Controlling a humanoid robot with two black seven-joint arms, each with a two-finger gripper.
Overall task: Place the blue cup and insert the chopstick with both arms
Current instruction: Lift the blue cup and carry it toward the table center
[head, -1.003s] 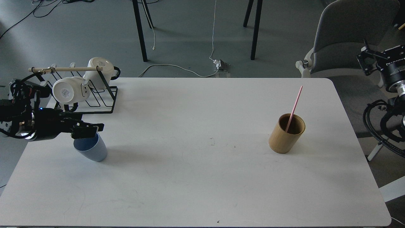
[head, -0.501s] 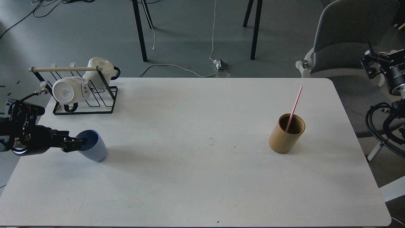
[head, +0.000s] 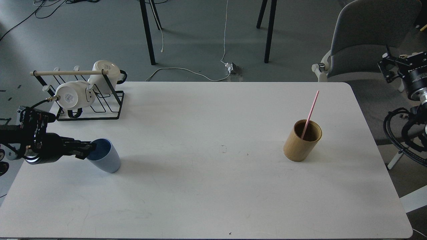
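The blue cup point(head: 106, 157) stands upright on the white table point(head: 213, 186) near its left edge. My left gripper point(head: 87, 150) reaches in from the left at rim height, its fingertips closed over the cup's left rim. A bamboo holder point(head: 301, 143) stands at the right of the table with one pink chopstick point(head: 311, 111) leaning in it. My right arm point(head: 408, 75) hangs off the table's right side beside the chair. Its gripper end is dark and its fingers cannot be told apart.
A black wire rack point(head: 100, 106) with two white mugs point(head: 71, 96) and a wooden bar stands at the table's back left corner. A grey chair point(head: 363, 40) stands off the right back corner. Cables lie on the floor behind.
My left gripper dropped from above the cup to its left rim, then moved right, and the blue cup shifted right with it. My right arm moved slightly off the table's right side.
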